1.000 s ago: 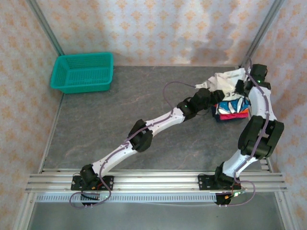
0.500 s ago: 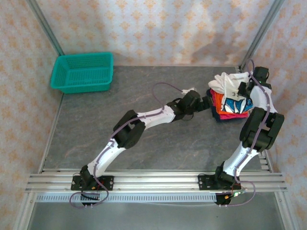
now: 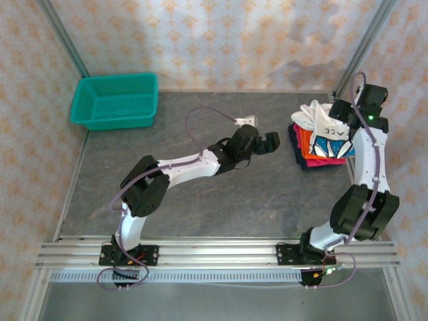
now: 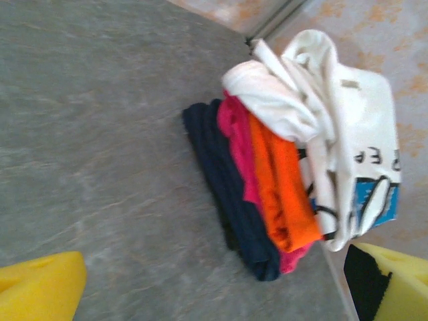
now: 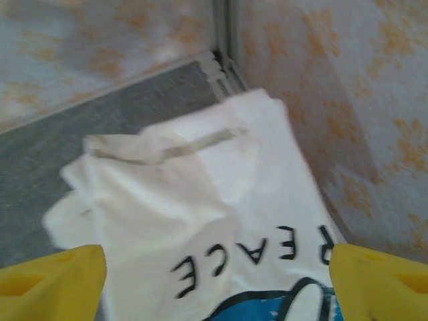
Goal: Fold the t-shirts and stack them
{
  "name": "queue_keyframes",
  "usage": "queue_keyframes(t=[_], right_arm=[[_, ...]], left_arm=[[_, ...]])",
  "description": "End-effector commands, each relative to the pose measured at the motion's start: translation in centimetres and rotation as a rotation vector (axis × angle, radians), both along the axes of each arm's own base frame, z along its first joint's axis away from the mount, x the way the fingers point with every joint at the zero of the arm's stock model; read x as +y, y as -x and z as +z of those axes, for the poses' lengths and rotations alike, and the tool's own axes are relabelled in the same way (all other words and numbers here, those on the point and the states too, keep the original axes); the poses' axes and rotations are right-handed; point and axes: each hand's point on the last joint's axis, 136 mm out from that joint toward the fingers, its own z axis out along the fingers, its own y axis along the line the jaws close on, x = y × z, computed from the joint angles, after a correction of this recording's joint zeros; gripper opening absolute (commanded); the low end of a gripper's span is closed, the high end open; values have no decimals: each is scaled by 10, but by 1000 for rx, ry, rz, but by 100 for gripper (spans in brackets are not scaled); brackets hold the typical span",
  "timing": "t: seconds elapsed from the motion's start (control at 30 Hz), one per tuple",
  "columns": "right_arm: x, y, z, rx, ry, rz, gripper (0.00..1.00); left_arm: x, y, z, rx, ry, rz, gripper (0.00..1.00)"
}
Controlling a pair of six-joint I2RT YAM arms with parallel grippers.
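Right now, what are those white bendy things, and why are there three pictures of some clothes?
Those are two robot arms bolted to the near edge of a grey table. Each ends in a pinching tool with yellow fingers. One picture looks down from above. The other two come from small cameras on the arms' wrists.

On the table sits a stack of folded t-shirts. A dark shirt is at the bottom, then a pink shirt, then an orange shirt. A rumpled white t-shirt with lettering lies on top. A teal basket stands in the far left corner.

The left tool is open beside the stack. The right tool is open above the white t-shirt. Neither holds anything.
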Motion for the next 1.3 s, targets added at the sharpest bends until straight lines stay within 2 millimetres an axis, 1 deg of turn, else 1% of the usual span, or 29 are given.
queue_keyframes(t=[0.0,0.03,0.07,0.1,0.2,0.27,0.37,0.4,0.47,0.5,0.53,0.57,0.6,0.67,0.7,0.73,0.77,0.93,1.03,1.1,1.2,1.27], right_arm=[[35,-12,-25,69,1,102,82],[41,-17,-30,87,7,120,80],[44,-21,-36,106,14,130,79],[46,-27,-43,121,16,140,75],[51,-40,-64,175,-11,159,66],[52,-47,-81,223,-28,169,63],[52,-54,-99,272,-39,165,49],[52,-55,-102,282,-40,164,42],[54,-55,-101,289,-38,167,15],[55,-55,-95,274,-25,166,5],[57,-53,-88,248,-9,165,1],[58,-52,-80,222,5,164,1],[60,-50,-75,205,15,165,5],[61,-46,-65,183,22,169,21],[62,-44,-63,181,20,177,20],[65,-42,-62,182,15,188,8],[67,-41,-63,187,8,198,0],[79,-33,-79,218,-16,242,0],[71,-31,-90,239,5,206,0],[73,-31,-93,245,-2,213,0],[90,-31,-91,235,-26,286,0],[103,-31,-90,243,1,331,0]], left_arm=[[27,-2,13,-79,-58,56,100],[31,1,10,-74,-69,59,100],[34,3,2,-65,-84,60,100],[40,7,13,-78,-71,67,100],[53,14,4,-68,-90,87,100],[59,17,0,-61,-99,97,100],[66,21,-5,-54,-111,104,100],[68,22,-6,-52,-114,109,100],[71,23,-7,-53,-124,112,100],[72,24,-7,-53,-128,114,100],[73,24,-7,-54,-132,113,100],[73,24,-7,-54,-134,114,100],[72,23,-6,-56,-134,111,100],[71,23,-5,-56,-130,107,100],[69,23,-4,-55,-127,103,100],[69,22,-5,-53,-124,103,100],[67,23,-5,-52,-122,100,100],[66,22,-10,-41,-118,99,100],[66,24,-12,-35,-117,96,100],[67,25,-13,-32,-118,97,100],[68,24,-15,-30,-123,100,100],[67,24,-16,-27,-118,101,100]])
